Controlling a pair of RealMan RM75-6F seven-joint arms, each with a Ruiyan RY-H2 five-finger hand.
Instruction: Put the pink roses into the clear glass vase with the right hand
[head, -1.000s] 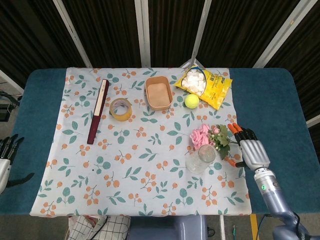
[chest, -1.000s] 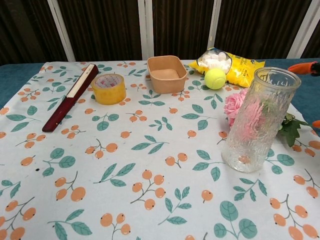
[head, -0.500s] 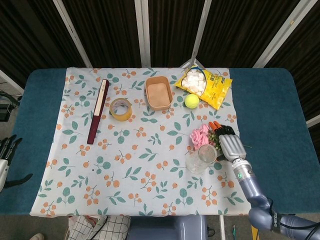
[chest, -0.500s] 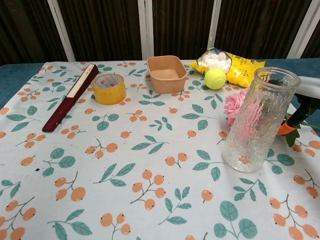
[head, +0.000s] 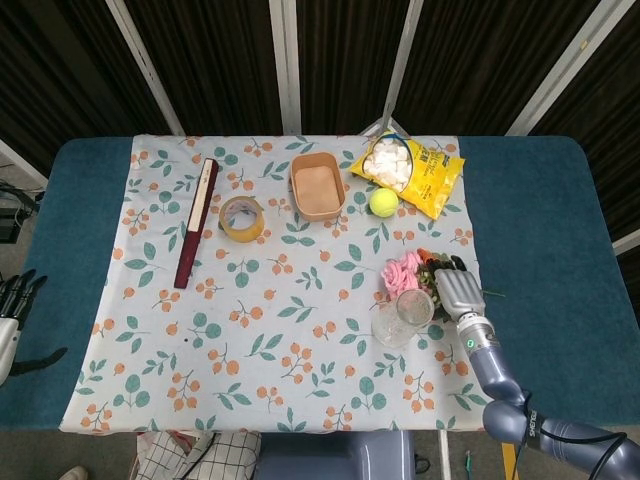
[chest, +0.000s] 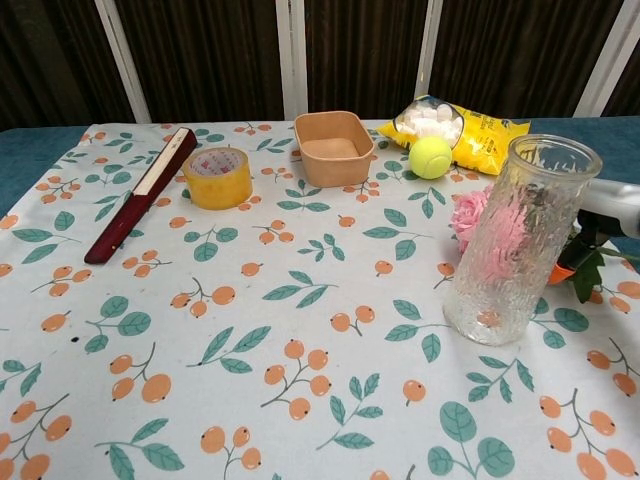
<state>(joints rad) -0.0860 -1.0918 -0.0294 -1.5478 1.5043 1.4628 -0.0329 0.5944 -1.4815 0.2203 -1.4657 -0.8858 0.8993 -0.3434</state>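
Pink roses (head: 402, 271) lie on the surface just at 12 o'clock of the clear glass vase (head: 401, 317), blooms toward 9 o'clock, stems running toward 3 o'clock. Right robot hand (head: 456, 291) sits over the stem end, touching; grip cannot be told. Left robot hand (head: 12, 310) is well apart at 9 o'clock, holding nothing.

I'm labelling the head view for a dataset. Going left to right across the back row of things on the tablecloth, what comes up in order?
Dark red folded fan → yellow tape roll → tan box → tennis ball → yellow marshmallow bag.
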